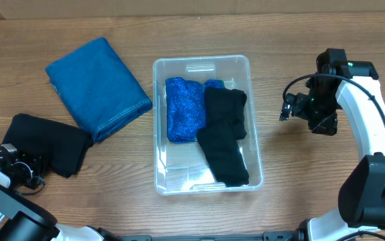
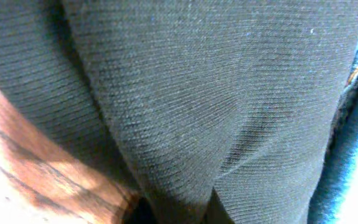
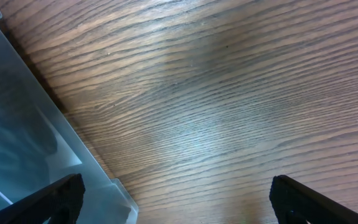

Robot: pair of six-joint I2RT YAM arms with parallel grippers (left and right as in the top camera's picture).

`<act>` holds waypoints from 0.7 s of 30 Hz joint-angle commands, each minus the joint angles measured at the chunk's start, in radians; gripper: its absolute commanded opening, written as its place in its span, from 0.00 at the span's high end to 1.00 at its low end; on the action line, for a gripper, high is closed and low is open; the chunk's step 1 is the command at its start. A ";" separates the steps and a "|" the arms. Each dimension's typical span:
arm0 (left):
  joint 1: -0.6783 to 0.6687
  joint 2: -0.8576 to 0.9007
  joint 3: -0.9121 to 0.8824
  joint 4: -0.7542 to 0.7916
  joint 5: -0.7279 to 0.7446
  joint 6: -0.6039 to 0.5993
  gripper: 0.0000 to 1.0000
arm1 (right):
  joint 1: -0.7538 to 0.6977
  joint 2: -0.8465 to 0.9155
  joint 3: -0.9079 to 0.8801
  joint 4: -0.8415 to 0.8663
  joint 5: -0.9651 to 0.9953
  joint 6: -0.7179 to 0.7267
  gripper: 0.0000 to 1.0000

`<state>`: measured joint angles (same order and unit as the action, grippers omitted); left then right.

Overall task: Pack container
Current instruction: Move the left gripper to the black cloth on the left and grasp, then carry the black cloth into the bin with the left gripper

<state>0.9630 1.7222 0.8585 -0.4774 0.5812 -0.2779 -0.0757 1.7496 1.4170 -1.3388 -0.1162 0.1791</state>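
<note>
The clear plastic container (image 1: pixel 157 134) stands mid-table and holds a sparkly blue cloth (image 1: pixel 184 110) and a black cloth (image 1: pixel 224 134) lying lengthwise. Its corner shows in the right wrist view (image 3: pixel 35 143). A folded black knit cloth (image 1: pixel 48 144) lies at the front left and fills the left wrist view (image 2: pixel 197 93). My left gripper (image 1: pixel 28 167) is at its front edge, and its jaws (image 2: pixel 175 214) pinch a fold of it. My right gripper (image 1: pixel 287 110) hovers right of the container, open and empty (image 3: pixel 179 205).
A folded blue denim-like cloth (image 1: pixel 98 87) lies at the back left, next to the black cloth; its edge shows in the left wrist view (image 2: pixel 347 168). Bare wooden tabletop (image 1: pixel 326 194) lies right of the container.
</note>
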 commanded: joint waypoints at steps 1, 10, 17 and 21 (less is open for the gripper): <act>-0.010 0.003 -0.023 -0.016 0.164 0.040 0.96 | 0.002 -0.004 -0.001 0.001 -0.005 -0.004 0.00; -0.010 -0.512 0.002 -0.257 0.354 0.060 0.96 | 0.002 -0.004 -0.001 -0.002 -0.005 -0.004 0.00; -0.150 -0.821 0.111 -0.389 0.448 -0.019 0.96 | 0.002 -0.004 -0.001 -0.001 -0.016 -0.004 0.00; -0.466 -0.820 0.180 -0.411 0.405 -0.029 0.96 | 0.002 -0.004 -0.001 0.000 -0.016 -0.004 0.00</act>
<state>0.6762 0.9058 0.9680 -0.8936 0.9695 -0.2928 -0.0761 1.7496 1.4170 -1.3422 -0.1265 0.1795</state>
